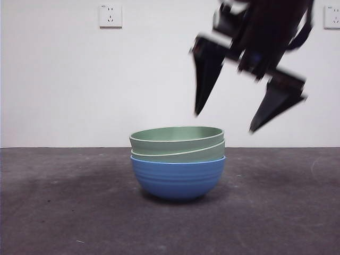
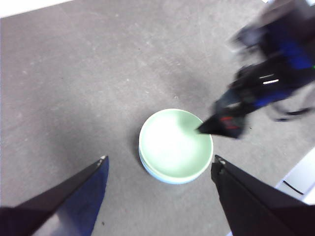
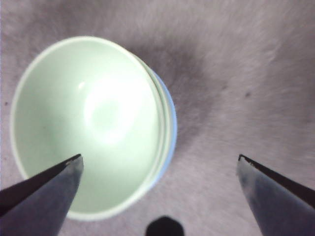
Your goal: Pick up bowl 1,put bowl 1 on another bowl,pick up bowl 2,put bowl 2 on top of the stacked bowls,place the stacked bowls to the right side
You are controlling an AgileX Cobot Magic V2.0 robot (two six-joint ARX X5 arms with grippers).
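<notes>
Three stacked bowls (image 1: 178, 162) under right claw (image 1: 223, 122)

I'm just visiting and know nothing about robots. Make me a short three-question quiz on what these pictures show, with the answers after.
1. True or false: the blue bowl sits at the bottom of the stacked bowls.
2. How many pale green bowls rest in it?
A. one
B. two
C. three
3. Fill in: the right gripper, above the stack and a little to one side in the front view, has its jaws ____.

Key
1. True.
2. B; the upper one sits slightly tilted.
3. Open, holding nothing. The left gripper is open too, high above the stack.
</notes>
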